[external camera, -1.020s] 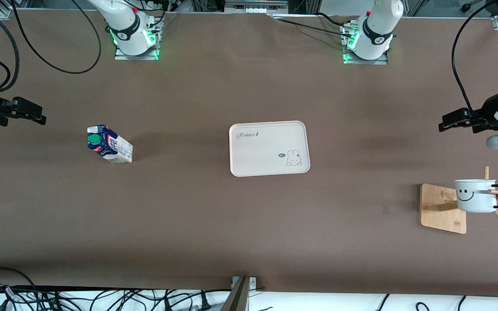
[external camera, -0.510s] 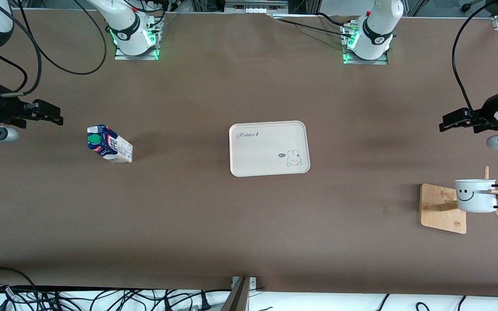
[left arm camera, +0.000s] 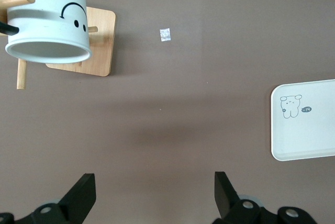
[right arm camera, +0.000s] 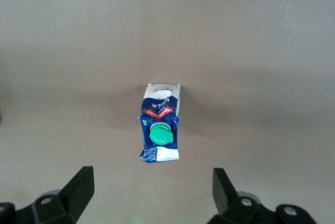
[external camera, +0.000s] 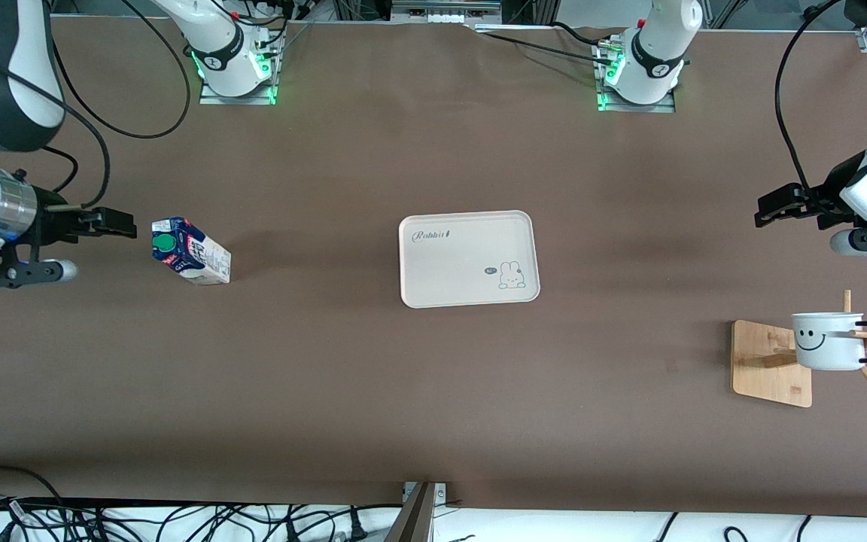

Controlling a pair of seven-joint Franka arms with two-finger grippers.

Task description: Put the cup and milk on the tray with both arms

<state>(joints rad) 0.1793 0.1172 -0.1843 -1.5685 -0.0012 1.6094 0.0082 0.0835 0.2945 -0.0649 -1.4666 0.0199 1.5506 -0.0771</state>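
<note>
You're at zero placed: tray (external camera: 468,258) mid-table is bare, milk carton (external camera: 191,251) stands beside the wide-open, empty right gripper (external camera: 106,223), cup (external camera: 828,340) hangs on its wooden stand (external camera: 768,364), left gripper (external camera: 778,207) open, empty, well apart.

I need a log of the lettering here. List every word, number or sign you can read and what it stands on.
"Rabbit", in script on the tray, near one corner.
A small dark badge beside the tray's bunny drawing: too small to read.
Red and white print on the milk: too blurred to read.
A black smiley face, a sign and no text, on the cup, which hangs on the wooden stand.
</note>
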